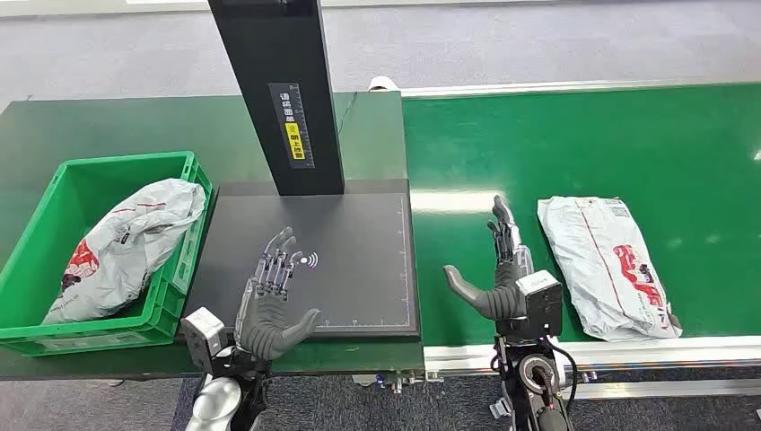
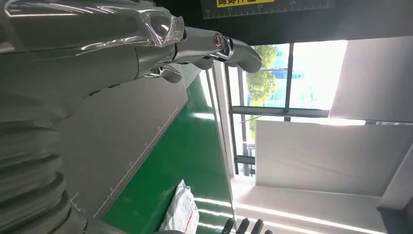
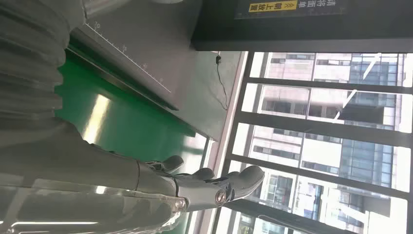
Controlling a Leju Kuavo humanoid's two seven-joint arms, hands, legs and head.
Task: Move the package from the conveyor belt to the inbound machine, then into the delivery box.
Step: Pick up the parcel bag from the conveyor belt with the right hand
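- Nearest me, my left hand (image 1: pixel 272 301) hovers over the inbound machine's dark plate (image 1: pixel 359 260), fingers spread, holding nothing.
- My right hand (image 1: pixel 502 269) is raised over the green conveyor belt (image 1: pixel 628 144), fingers extended and apart, thumb out, also empty.
- The package (image 1: pixel 608 265), a grey mailer with red print, lies flat on the belt just right of my right hand, untouched.
- Another grey bag (image 1: pixel 126 242) sits inside the green delivery box (image 1: pixel 36 337) at left.
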